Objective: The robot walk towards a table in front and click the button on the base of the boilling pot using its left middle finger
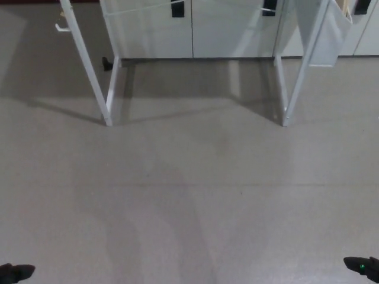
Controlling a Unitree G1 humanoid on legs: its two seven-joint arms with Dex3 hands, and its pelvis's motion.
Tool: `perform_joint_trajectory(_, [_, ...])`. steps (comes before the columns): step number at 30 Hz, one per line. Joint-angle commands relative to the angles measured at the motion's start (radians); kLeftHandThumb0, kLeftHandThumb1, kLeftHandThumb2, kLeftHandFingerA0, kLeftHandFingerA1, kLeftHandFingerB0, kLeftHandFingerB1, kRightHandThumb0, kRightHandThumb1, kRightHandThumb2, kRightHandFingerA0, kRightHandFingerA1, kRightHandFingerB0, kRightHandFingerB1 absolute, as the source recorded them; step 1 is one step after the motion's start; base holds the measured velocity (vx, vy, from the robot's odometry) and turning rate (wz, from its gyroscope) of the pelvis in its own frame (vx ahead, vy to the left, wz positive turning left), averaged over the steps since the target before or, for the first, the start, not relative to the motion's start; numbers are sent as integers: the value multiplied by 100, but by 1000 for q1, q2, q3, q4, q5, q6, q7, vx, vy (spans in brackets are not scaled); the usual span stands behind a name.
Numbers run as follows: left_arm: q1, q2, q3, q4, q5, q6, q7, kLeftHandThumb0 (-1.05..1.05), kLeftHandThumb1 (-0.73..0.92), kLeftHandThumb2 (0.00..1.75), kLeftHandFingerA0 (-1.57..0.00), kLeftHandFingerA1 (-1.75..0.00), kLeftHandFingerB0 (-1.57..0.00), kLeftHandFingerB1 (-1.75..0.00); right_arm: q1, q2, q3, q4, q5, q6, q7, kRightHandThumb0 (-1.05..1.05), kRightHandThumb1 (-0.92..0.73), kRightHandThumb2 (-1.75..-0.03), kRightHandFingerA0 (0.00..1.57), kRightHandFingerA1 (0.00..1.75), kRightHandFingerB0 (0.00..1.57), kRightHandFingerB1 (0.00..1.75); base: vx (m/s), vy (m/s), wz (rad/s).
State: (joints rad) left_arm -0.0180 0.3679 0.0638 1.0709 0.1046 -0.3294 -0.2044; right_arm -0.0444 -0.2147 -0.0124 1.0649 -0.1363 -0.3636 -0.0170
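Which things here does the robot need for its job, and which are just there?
For the job:
- white table legs, all that shows of the table
- left hand and right hand, only black tips at the bottom corners
- pot and button: not in view

Just there:
- grey floor
- white cabinets with dark handles behind
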Motion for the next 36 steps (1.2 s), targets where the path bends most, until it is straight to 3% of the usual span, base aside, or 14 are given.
perform_joint_trajectory(1, [29,-58,49,-27,-72,-2,-5,-51,42,71,-49,-48,-36,-43,18,-6,2,-8,-1,-5,-10,-18,-48,-53,65,53,44,45,197,69,-1])
perform_joint_trajectory(9, [77,-186,91,-147,-119,-9,-2,-47,42,70,-47,-47,-36,-42,37,-3,11,-11,-4,-29,-1,-16,-48,-54,62,52,44,45,191,112,15])
perform_joint_trajectory(11, [87,-186,84,-157,-102,-13,6,-49,42,71,-48,-47,-36,-43,43,0,10,-10,-2,-33,2,-15,-48,-54,63,53,44,45,179,-85,3])
perform_joint_trajectory(12, [91,-179,80,-161,-95,-8,8,-41,50,55,-52,-37,-40,-33,52,4,14,-29,-3,-35,6,-15,-49,-54,61,53,42,45,218,-115,7])
perform_joint_trajectory(18, [88,-147,72,-164,-75,12,24,-41,51,56,-53,-37,-39,-33,56,21,21,-36,-14,-40,-23,-16,-50,-54,63,51,44,45,236,-216,1])
perform_joint_trajectory(19, [86,-141,69,-160,-70,7,29,-49,44,71,-47,-47,-33,-42,53,23,21,-36,-12,-38,-23,-16,-50,-54,63,52,44,45,302,-396,64])
perform_joint_trajectory(27, [121,-106,30,-157,-36,-25,43,-50,45,73,-48,-47,-34,-43,82,21,28,-46,-20,-42,-40,-17,-49,-54,65,52,44,44,246,-182,8])
perform_joint_trajectory(36, [148,-86,-3,-173,-14,-33,68,-52,46,74,-49,-48,-33,-43,97,20,25,-32,-14,-68,-29,-16,-49,-54,65,53,44,45,328,136,-19])
